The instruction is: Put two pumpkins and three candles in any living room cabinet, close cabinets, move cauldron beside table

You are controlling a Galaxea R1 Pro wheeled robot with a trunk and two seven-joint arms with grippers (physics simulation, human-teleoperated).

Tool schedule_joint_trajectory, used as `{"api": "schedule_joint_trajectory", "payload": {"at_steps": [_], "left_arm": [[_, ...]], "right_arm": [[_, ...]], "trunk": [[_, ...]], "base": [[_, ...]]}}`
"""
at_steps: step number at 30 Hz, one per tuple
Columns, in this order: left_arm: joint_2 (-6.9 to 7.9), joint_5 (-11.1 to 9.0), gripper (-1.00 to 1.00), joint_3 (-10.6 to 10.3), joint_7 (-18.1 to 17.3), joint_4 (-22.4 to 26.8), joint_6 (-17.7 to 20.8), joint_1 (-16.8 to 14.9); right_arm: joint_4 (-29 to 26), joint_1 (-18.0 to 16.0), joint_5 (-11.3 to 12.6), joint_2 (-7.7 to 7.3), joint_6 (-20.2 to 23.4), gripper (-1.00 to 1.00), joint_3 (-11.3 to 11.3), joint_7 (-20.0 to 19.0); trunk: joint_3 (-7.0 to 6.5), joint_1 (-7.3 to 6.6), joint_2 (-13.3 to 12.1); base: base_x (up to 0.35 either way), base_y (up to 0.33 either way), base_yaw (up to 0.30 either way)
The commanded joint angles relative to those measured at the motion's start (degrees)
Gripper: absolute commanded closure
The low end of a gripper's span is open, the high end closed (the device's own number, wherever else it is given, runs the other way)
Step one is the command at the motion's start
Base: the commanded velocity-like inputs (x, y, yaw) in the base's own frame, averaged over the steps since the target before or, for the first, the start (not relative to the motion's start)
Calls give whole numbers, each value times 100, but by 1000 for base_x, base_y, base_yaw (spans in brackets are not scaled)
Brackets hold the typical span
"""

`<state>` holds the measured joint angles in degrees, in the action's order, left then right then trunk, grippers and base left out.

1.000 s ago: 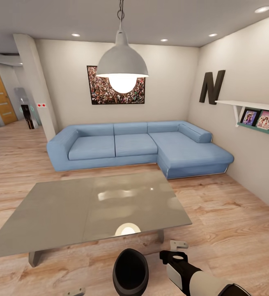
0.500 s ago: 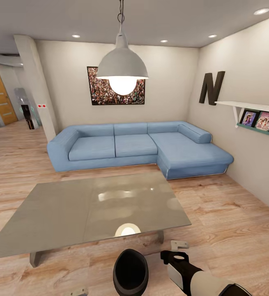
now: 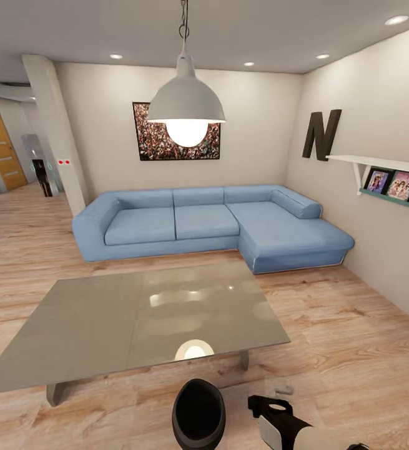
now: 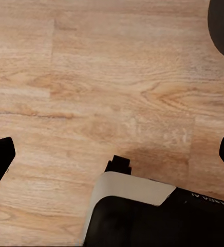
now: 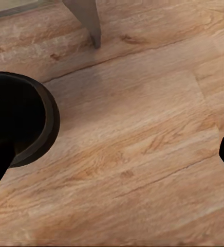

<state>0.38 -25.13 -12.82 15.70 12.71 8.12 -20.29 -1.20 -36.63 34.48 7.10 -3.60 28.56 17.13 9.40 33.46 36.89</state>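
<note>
Head view shows the cauldron [image 3: 198,414] on the floor just beside the table [image 3: 104,325]. Right gripper [image 5: 117,154] hangs spread and empty; left gripper [image 4: 114,154] likewise. Best withdraw without nudging it.

Pretty bright, even light from the pendant lamp [image 3: 186,103] and ceiling spots. Lamp glare bounces off the glossy tabletop [image 3: 104,325]. Shadows are soft; wide-angle stretch at the edges, wrist views slightly soft.
</note>
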Motion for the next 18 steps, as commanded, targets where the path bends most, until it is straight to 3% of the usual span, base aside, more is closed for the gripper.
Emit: {"api": "schedule_joint_trajectory", "payload": {"at_steps": [1,5,8,11,18], "left_arm": [[29,-29,-100,-61,29,-119,13,1],[205,-19,-100,-86,11,-584,-246,32],[370,-44,-100,-103,-21,-1018,-769,70],[416,-42,-100,-106,-29,-1156,-968,136],[435,-41,-100,-107,-31,-1190,-1020,517]], "right_arm": [[31,86,100,2,-158,-100,54,6],[227,419,165,3,-840,-100,53,-3],[366,782,199,2,-1184,-100,53,-36],[397,1190,208,-4,-1359,-100,53,-45],[422,1730,224,-7,-1445,-100,53,-23]], "trunk": [[-10,-21,-34],[-82,-109,-194],[-136,-175,-315],[-190,-241,-435],[-297,-372,-676]], "base": [[0,0,0],[0,0,0],[0,0,0],[0,0,0],[0,0,0]]}}
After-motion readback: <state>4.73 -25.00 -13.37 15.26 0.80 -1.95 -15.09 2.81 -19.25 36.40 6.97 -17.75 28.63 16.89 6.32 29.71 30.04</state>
